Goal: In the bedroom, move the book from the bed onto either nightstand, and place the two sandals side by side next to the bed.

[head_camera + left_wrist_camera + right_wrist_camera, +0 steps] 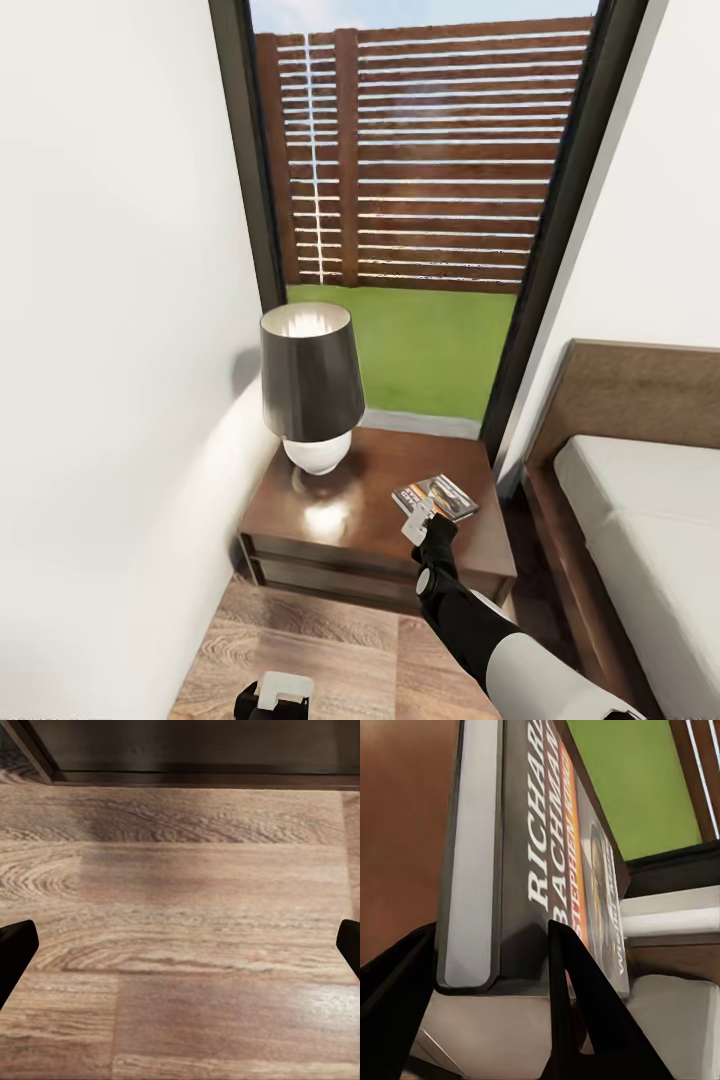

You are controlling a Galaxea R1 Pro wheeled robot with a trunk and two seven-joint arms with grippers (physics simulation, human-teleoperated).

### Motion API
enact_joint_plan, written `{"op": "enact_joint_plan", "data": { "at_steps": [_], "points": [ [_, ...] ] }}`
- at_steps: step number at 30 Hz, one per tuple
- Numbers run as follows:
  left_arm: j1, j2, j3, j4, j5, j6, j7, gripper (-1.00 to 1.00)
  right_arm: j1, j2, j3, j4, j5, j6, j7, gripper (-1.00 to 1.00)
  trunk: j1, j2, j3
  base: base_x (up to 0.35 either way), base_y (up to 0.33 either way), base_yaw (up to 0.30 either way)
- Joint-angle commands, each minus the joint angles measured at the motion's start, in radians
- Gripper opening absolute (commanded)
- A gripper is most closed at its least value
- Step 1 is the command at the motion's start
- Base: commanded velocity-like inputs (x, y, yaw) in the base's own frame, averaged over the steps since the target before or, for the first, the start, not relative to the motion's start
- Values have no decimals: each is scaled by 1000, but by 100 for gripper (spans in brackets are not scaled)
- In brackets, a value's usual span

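We are partway through the first step: carrying the book to a nightstand. The sandals are yet to be handled, by our judgement.

Starting at the left of the head view, a white wall runs down to the wood-plank floor (300,640). At the bottom edge, left of centre, sits our left gripper (275,692), low over the floor. In the left wrist view its two dark fingertips (15,949) stand far apart at either edge of the frame, spread wide and holding nothing, with bare planks between them.

Moving toward the centre, a table lamp (310,385) with a dark shade and white base stands on the left part of the glossy brown nightstand (350,500). Behind it a tall black-framed window (400,200) shows grass and a slatted fence.

Right of the lamp, our right gripper (418,522) reaches over the nightstand's right part, clamped on the book (436,497). The right wrist view shows its dark fingers (577,1005) pinching the spine end (white lettering and an orange band on the cover). Whether the book already touches the top, we cannot tell.

At the far right lies the bed (640,500), pale mattress in a brown frame.

The next move, we judge, calls for lowering the book flat, then parting the fingers.
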Motion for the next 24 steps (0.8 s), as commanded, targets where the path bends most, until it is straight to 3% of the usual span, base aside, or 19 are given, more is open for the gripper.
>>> {"op": "enact_joint_plan", "data": {
  "at_steps": [1,24],
  "points": [
    [-1,0,-9,1,6,-3,5,100,-1,0,6,0,9,10,-2,-100,4,-8,-4,0,0,0],
    [-1,0,-9,1,6,-3,3,100,-1,0,6,1,9,39,-2,-100,88,-162,-73,0,0,0]
  ]
}}
